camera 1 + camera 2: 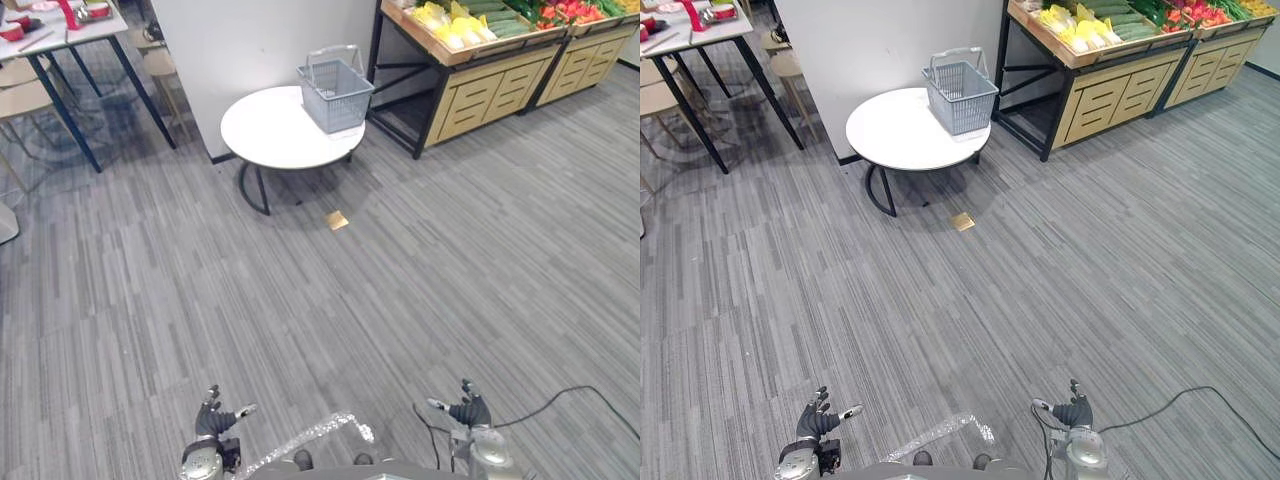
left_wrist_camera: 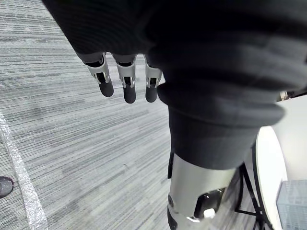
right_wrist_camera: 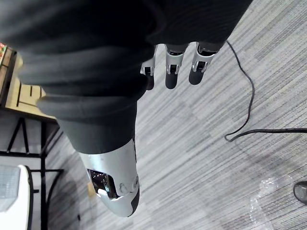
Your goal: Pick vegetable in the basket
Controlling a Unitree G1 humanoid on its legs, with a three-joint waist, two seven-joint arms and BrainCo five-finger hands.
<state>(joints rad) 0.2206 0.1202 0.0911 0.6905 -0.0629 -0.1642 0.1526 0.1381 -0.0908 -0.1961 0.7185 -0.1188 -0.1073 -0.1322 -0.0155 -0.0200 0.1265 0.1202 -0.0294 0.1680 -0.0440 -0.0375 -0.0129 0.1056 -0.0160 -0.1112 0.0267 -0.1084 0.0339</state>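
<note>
Across the whole scene runs a grey striped carpet (image 1: 400, 300). At its far right a long wooden produce stand (image 1: 480, 100) with drawer fronts carries the vegetables (image 1: 450, 25), yellow ones nearest, green and red ones further along. They all lie on the stand's sloping top. Just left of the stand, before a white wall (image 1: 260, 50), is a round white table (image 1: 270, 130) on dark legs. A grey wire basket (image 1: 335, 95) sits at the table's edge nearest the stand, handle raised, and I can see nothing inside it. Well apart from all this, low at the near edge, the left hand (image 1: 213, 420) and right hand (image 1: 468, 410) hang over the carpet. Each has relaxed, loosely spread fingers (image 2: 125, 81) and an outstretched thumb, and both are empty. A small tan square (image 1: 337, 220) lies on the carpet near the table.
</note>
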